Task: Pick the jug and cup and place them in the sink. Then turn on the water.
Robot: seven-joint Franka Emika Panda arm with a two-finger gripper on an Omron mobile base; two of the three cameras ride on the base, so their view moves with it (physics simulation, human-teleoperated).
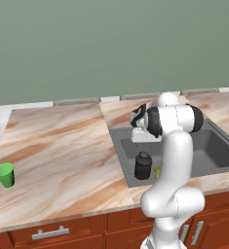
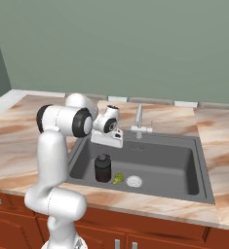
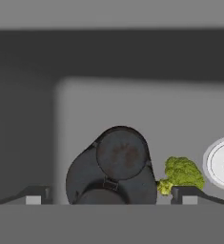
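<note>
The pincer (image 3: 111,198) stands wide open and empty, its two dark tips apart at either side of the squat dark grey-black cylindrical jug (image 3: 114,167), directly above it and looking down on its round cap. The jug stands upright on the floor of the large dark grey recessed sink (image 2: 184,168), at its left end, so that item is judged placed.

The coming move turns on the small bright green tapered plastic cup (image 1: 5,174). It stands upright on the marbled brown counter (image 1: 57,155), near the front edge, well apart from the sink and far to the robot's left of the pincer (image 1: 138,116). The single arm must swing left across the counter to reach it; the cup's long axis is vertical.

The left base view shows the cup. The hand view shows a small yellow-green broccoli-like lump (image 3: 181,174) just beside the jug, and the white round drain (image 3: 223,162) beyond it. The right base view shows the slim silver faucet (image 2: 140,119) behind the basin, with no stream visible.
</note>
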